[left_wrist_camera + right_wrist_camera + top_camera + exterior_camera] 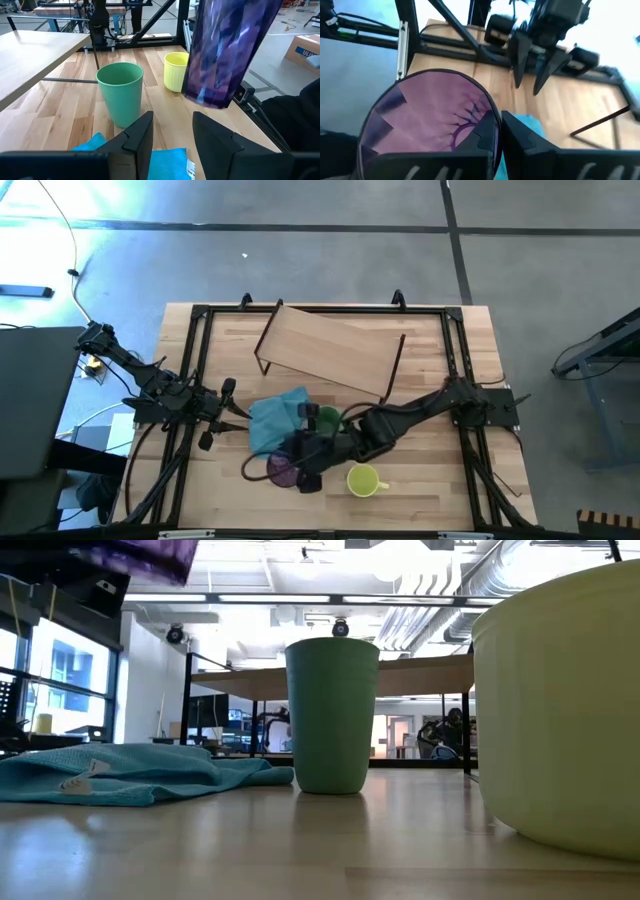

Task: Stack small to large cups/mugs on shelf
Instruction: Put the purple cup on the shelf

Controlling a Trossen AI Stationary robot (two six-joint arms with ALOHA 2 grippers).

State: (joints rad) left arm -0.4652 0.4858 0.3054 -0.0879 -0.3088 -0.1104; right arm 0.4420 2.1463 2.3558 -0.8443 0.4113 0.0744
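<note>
The translucent purple tumbler (227,50) hangs in the air over the table's near middle, with my right gripper (501,125) shut on it. The green cup (120,92) stands upright on its base on the tabletop, beside the light blue cloth (275,420). The yellow mug (362,480) stands near the front edge. The light-wood shelf (330,355) stands on its dark legs at the far middle. My left gripper (172,135) waits open at the table's left, over the cloth, pointing at the green cup. My right gripper pinches the tumbler's wall at the rim (492,117), one finger inside the mouth and one outside. The fingers come from the table's right, slanting downward. The tumbler is lifted clear of the table, mouth up and tilted, its base (205,97) hanging lowest.
The black frame rails (195,370) run along the tabletop's left and right sides. Bare wood lies between the cloth and the shelf, and right of the yellow mug.
</note>
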